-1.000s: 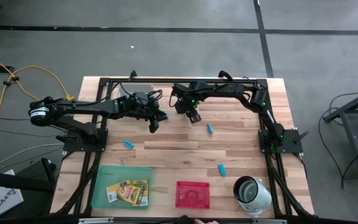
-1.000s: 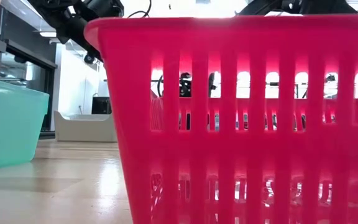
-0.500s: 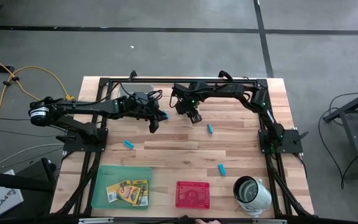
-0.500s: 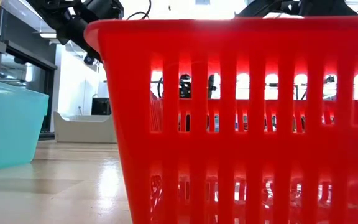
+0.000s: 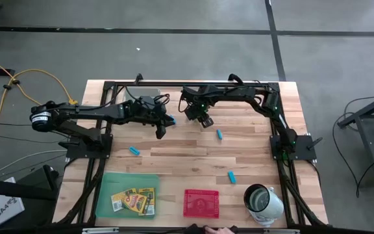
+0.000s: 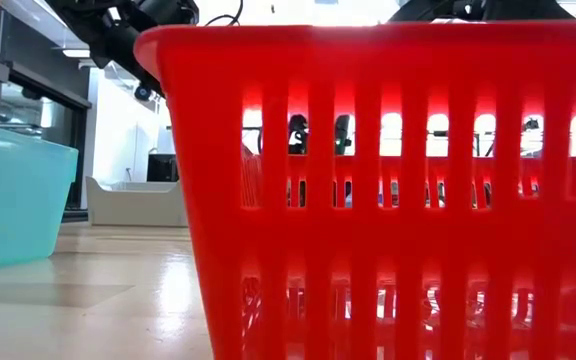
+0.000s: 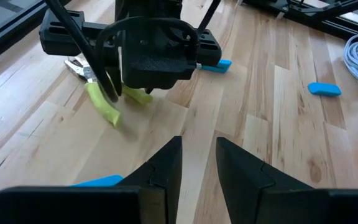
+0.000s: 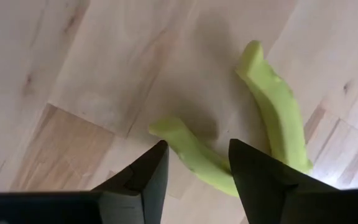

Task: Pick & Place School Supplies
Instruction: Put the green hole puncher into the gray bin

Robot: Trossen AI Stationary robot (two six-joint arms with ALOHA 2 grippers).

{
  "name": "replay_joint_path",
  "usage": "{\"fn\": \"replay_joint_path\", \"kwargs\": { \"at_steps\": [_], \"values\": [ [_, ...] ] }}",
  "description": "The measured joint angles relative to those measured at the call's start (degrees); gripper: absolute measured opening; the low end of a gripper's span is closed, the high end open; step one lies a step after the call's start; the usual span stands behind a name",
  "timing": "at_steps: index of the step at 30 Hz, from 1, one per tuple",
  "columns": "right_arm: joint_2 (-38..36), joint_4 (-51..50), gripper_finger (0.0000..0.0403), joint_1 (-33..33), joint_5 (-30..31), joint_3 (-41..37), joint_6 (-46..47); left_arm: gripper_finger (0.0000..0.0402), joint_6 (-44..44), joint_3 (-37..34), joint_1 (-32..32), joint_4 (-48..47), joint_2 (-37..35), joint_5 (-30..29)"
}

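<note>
1. High view: the left gripper point(image 5: 162, 128) hung over the upper middle of the table point(image 5: 252, 153), and the right gripper point(image 5: 204, 120) sat just right of it. Four blue pieces point(image 5: 134, 151) lay scattered on the wood. The crayon boxes point(image 5: 134, 199) sat in the green tray point(image 5: 109, 185) at lower left, with the red tray point(image 5: 201, 203) and the cup point(image 5: 263, 199) along the bottom edge.
2. Low view: the red tray's slatted wall point(image 6: 368, 200) filled the frame, the green tray at far left.
3. Left wrist view: its fingers point(image 7: 166, 165) stood parted, empty. Ahead, the right gripper hovered over the yellow-green plier tool point(image 7: 102, 102).
4. Right wrist view: fingers point(image 8: 145, 171) spread wide above the tool's handles point(image 8: 275, 115), nothing clasped.
</note>
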Motion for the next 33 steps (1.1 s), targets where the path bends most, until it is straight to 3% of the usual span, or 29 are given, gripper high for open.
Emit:
{"fn": "replay_joint_path", "kwargs": {
  "at_steps": [4, 12, 22, 27, 33],
  "values": [
    [0.00, 0.13, 0.0130, 0.02, 0.52, 0.00, 0.17, 0.0094, -0.15, 0.00, 0.00, 0.00, 0.00, 0.00],
    [0.00, 0.02, 0.0028, -0.01, 0.50, -0.04, 0.42, 0.0094, -0.15, 0.00, -0.01, 0.01, 0.00, 0.00],
    [-0.17, -0.23, 0.0026, 0.74, 6.74, -0.04, 0.67, 0.0094, -0.13, 0.00, -0.01, 0.01, 0.00, -0.02],
    [-1.58, -0.67, 0.0026, 1.24, 6.33, 0.63, 4.95, 0.0094, -0.11, 0.00, -0.01, 0.05, 0.00, -0.03],
    [-4.38, -1.12, 0.0026, 2.34, -0.37, 1.38, 11.62, 0.0094, -0.09, 0.00, 0.01, 0.36, 0.00, -0.02]
  ]
}}
